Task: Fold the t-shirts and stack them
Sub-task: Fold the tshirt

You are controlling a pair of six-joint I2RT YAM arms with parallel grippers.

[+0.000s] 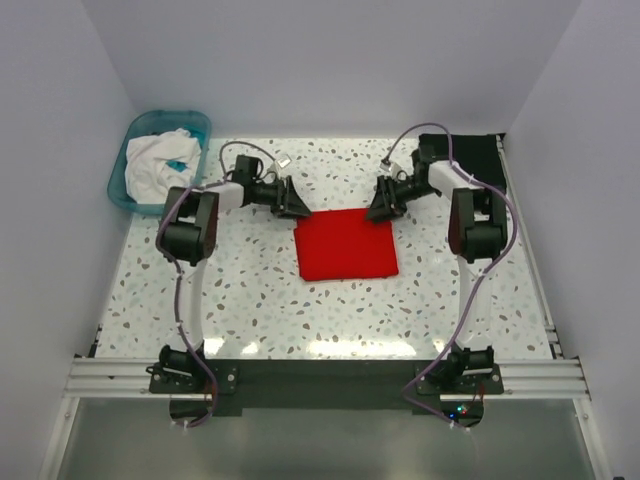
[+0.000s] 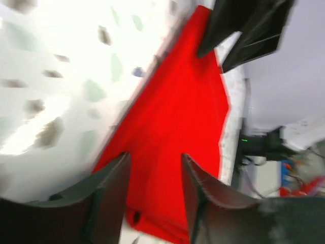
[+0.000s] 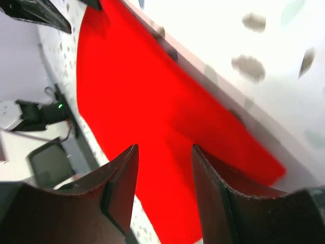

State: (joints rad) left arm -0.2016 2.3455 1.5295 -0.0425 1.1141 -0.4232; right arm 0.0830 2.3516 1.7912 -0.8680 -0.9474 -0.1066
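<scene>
Currently both tools sit at the far edge of the red t-shirt (image 1: 345,247), one per corner: left tool (image 1: 293,203) at the far-left corner, right tool (image 1: 381,205) at the far-right. The shirt lies flat mid-bench as a near-square folded panel. Its near edge runs slightly skewed.

Both wrist views show the jaws wide, red cloth below the gap, nothing pinched: left tool (image 2: 154,160), right tool (image 3: 165,150). Both wrist views are blurred, so I can't tell whether the fingertips touch the cloth.

My read of the step: grab the far edge at both corners, for either one more fold toward the near edge or a lift over to the stack.

To do it well:
- Drop both tools level and bite all layers at each corner. Catching only the top ply would peel the fold open.
- Close both sides together and keep the spacing fixed, so the edge stays taut without stretching.
- If folding, lay the far edge square on the near edge.
- If stacking, carry it low to the black t-shirt (image 1: 462,152) and line up the edges before letting go.

The black one is a flat folded rectangle at the far-right bench corner, partly behind the right arm and well apart from the red.

Count:
- 2 arms, 2 tools.
- 1 red shirt, 1 black shirt.
- 1 teal basin (image 1: 160,118) at far-left, holding crumpled white cloth (image 1: 160,165). Can't tell how many pieces are in it.
- 1 speckled bench (image 1: 250,290).
</scene>
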